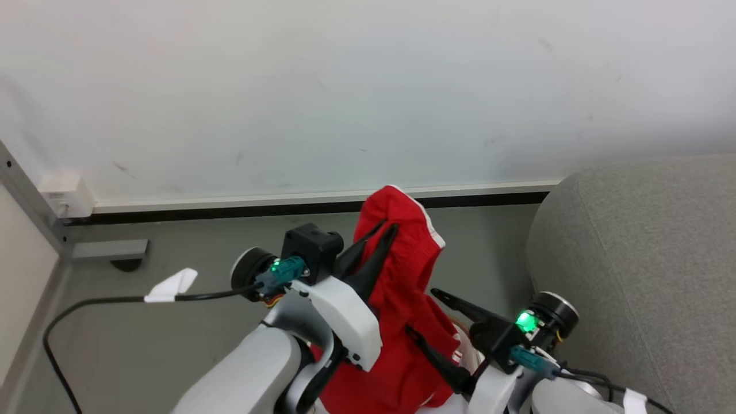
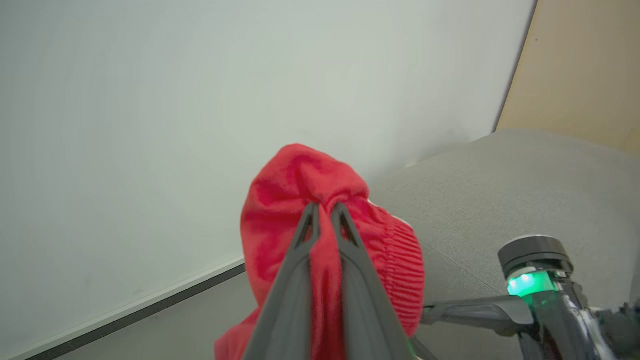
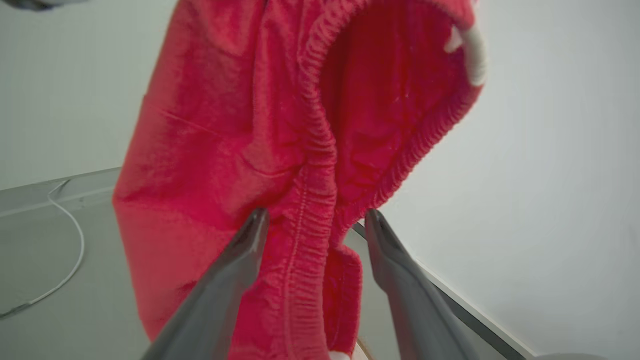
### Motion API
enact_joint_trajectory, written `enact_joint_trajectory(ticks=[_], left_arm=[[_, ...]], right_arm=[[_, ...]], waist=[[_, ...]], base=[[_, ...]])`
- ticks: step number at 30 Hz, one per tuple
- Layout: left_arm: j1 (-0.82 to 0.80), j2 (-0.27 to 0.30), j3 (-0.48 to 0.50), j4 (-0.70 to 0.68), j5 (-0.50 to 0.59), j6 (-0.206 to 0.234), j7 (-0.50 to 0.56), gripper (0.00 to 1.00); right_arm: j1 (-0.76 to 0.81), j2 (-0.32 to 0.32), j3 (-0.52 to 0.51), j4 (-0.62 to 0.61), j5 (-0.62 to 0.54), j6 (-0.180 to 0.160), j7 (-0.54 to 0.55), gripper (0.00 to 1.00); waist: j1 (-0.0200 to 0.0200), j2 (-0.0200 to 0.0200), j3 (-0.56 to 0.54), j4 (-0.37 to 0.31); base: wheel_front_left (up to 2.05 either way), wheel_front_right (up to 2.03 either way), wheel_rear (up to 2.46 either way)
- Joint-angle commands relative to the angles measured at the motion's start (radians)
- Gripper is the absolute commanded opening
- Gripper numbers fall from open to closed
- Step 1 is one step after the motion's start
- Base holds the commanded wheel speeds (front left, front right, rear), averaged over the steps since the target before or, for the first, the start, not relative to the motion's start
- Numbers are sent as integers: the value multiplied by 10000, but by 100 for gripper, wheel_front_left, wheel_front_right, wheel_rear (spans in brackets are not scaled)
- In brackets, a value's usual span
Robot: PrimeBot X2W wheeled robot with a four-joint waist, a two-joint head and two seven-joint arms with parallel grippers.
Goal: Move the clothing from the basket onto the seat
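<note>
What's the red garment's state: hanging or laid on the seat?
Hanging: the garment droops bunched from the shut left gripper, beside the seat, not on it.

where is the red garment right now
Head view centre: the red garment hangs from the left gripper, left of the grey seat.

Red garment (image 1: 405,270), thin fabric, ribbed elastic waistband, white edge trim. Hangs bunched in mid-air, top fold pinched in left gripper (image 1: 386,227) jaws. Grey seat (image 1: 644,259), rounded edge, nearby at right.
</note>
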Motion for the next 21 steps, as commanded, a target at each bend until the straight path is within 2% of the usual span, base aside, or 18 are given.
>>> enact_joint_trajectory(ticks=[1, 10, 11, 12, 16, 21], left_arm=[[-103, -28, -15, -30, -14, -23, 18, 0], [-199, -265, -279, 44, -133, -205, 51, 0], [-197, -283, -295, 71, -150, -223, 42, 0], [-192, -300, -299, 103, -176, -210, 22, 0], [-149, -301, -270, 234, -243, -187, -63, 0], [-106, -222, -187, 358, -250, -78, -145, 0]], right_arm=[[-356, -47, 435, 285, 335, -23, 85, 100], [-1670, 636, 2567, 1780, 2582, -25, 80, 100], [-1716, 739, 2685, 1927, 2946, -25, 36, 73], [-1767, 834, 2747, 2062, 3281, -25, 8, 0], [-2014, 1042, 3035, 2326, 4239, -25, -311, 0], [-2153, 1033, 2938, 2457, 4905, -25, -581, 0]], waist=[[0, -1, -24, 71], [0, -1, -50, 317], [0, -1, -60, 331], [0, -1, -69, 341], [0, -1, -77, 342], [0, -1, -71, 253]], base=[[0, 0, 0], [0, 0, 0], [0, 0, 0], [0, 0, 0], [0, 0, 0], [0, 0, 0]])
